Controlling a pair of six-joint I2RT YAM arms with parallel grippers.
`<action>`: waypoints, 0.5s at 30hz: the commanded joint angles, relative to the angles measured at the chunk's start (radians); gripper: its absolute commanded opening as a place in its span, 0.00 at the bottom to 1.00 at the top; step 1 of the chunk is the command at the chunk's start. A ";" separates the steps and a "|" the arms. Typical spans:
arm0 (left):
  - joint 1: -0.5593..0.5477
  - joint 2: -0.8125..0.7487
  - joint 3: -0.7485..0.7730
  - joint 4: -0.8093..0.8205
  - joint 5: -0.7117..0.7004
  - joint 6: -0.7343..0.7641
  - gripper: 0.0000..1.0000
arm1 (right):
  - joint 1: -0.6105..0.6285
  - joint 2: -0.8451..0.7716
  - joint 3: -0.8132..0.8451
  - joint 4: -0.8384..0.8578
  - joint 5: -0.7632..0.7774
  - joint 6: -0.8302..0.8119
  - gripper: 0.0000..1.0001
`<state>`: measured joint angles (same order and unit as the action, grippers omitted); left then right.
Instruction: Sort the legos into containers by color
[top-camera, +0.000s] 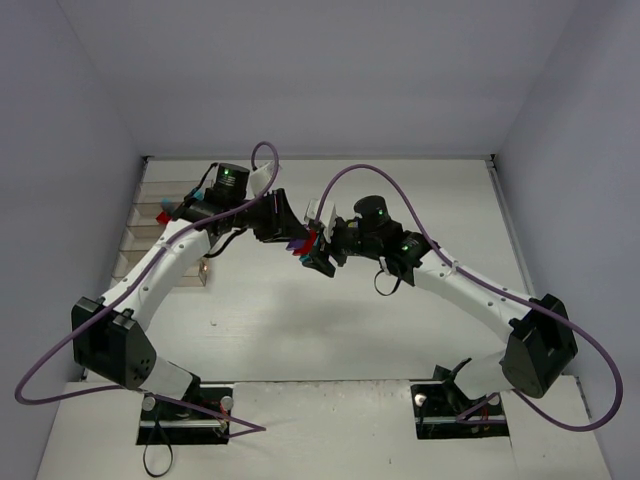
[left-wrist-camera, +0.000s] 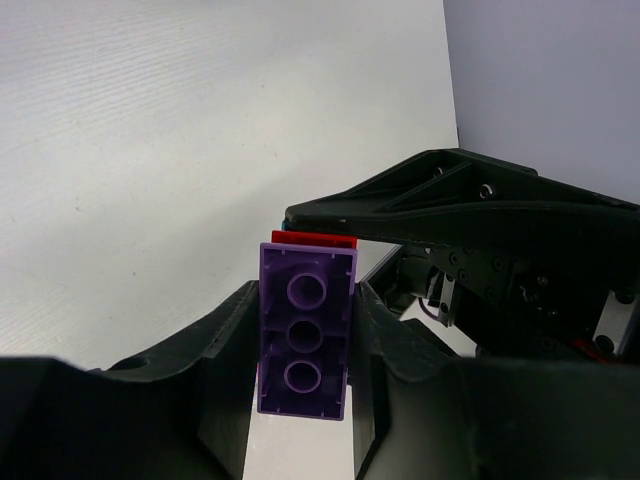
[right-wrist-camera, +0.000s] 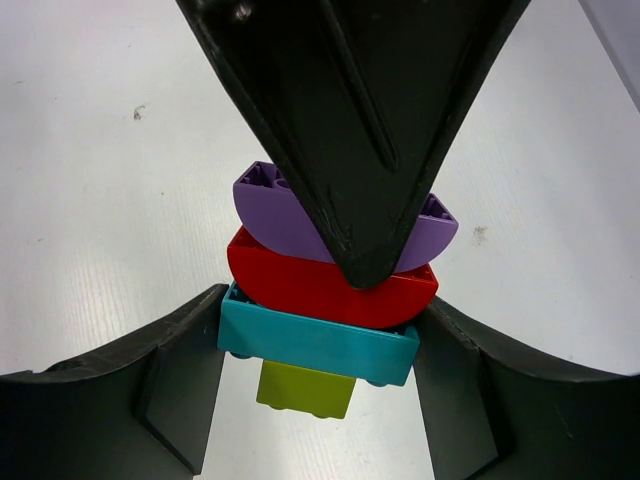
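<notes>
Overhead, your left gripper (top-camera: 290, 228) and right gripper (top-camera: 325, 252) meet above the table (top-camera: 300, 320), colours barely resolved. Left wrist: jaws pinch the purple brick (left-wrist-camera: 305, 335), with the red brick (left-wrist-camera: 313, 238) behind it. Only the right wrist shows its jaws clamping the cyan brick (right-wrist-camera: 318, 345), with the lime brick (right-wrist-camera: 305, 390) stuck to it.

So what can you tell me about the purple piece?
The purple piece is glossy plastic, with one curved edge and a hollow underside showing three round tubes. It hangs above the table, pinched between the left gripper's fingers. It is stuck to a red piece, itself on a cyan brick between the right gripper's fingers.
</notes>
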<state>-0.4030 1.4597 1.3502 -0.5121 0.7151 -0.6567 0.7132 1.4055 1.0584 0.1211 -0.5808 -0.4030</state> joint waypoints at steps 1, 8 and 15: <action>0.029 -0.039 0.035 0.037 -0.003 0.005 0.05 | -0.006 -0.023 -0.006 0.068 0.004 -0.017 0.00; 0.124 -0.099 0.013 0.037 0.010 0.022 0.05 | -0.009 -0.033 -0.032 0.068 0.004 -0.011 0.00; 0.171 -0.145 -0.008 0.044 0.026 0.022 0.05 | -0.009 -0.017 -0.035 0.065 0.006 -0.008 0.00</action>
<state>-0.2398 1.3685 1.3445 -0.5117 0.7307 -0.6537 0.7078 1.4044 1.0073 0.1307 -0.5793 -0.4023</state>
